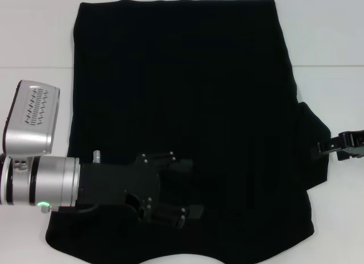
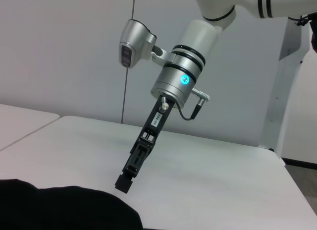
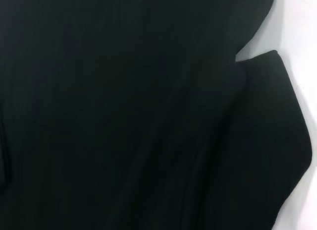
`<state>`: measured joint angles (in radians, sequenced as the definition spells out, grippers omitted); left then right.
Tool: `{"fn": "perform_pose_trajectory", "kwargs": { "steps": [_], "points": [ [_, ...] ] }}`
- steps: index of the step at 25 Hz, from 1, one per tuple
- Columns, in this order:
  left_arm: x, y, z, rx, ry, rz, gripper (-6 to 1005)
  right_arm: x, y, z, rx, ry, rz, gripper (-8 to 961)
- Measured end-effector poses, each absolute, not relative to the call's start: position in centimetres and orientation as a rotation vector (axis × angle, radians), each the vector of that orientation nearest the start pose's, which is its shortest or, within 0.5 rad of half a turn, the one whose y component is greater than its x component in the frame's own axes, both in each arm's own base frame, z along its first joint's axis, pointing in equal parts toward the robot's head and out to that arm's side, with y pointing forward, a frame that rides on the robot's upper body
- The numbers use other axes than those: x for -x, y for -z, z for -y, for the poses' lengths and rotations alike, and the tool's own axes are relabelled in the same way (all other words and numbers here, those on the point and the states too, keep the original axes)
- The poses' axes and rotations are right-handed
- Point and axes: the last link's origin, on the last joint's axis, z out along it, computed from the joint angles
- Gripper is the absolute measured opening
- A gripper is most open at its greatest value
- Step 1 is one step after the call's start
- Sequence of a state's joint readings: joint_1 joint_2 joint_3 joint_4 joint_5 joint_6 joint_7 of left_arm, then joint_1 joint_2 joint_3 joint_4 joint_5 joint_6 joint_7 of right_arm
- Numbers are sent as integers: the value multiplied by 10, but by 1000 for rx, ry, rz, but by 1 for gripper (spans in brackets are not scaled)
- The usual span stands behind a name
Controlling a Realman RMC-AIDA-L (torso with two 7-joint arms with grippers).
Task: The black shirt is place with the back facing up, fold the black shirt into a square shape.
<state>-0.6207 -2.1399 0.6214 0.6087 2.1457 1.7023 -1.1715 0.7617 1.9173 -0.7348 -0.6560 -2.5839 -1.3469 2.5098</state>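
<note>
The black shirt [image 1: 187, 76] lies spread flat on the white table, plain side up, with no lettering showing. My left gripper [image 1: 187, 187] is open and hovers over the shirt's near left part, with nothing between its fingers. Over at the right edge, my right gripper [image 1: 333, 147] is at the tip of the shirt's right sleeve [image 1: 313, 156]. In the left wrist view the right gripper [image 2: 126, 178] points down just above the shirt's edge [image 2: 59, 210]. The right wrist view is filled by the shirt [image 3: 124, 116] and its sleeve [image 3: 267, 141].
The white table [image 1: 34, 36] shows bare on both sides of the shirt and beyond it [image 2: 223, 180]. The shirt's neck end reaches almost to the table's front edge. A grey wall stands behind the table.
</note>
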Motion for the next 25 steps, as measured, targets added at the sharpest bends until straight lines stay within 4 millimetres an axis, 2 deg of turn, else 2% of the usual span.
{"fn": "perform_pose_trajectory", "kwargs": {
  "steps": [12, 17, 25],
  "points": [
    [228, 35, -318, 2942, 750, 288, 949, -295, -45, -403, 2129, 37, -1688, 766],
    [228, 34, -318, 2940, 750, 290, 948, -297, -42, -403, 2122, 43, -1691, 519],
    [227, 34, -320, 2932, 745, 290, 948, -299, -41, -404, 2110, 41, -1685, 468]
  ]
}}
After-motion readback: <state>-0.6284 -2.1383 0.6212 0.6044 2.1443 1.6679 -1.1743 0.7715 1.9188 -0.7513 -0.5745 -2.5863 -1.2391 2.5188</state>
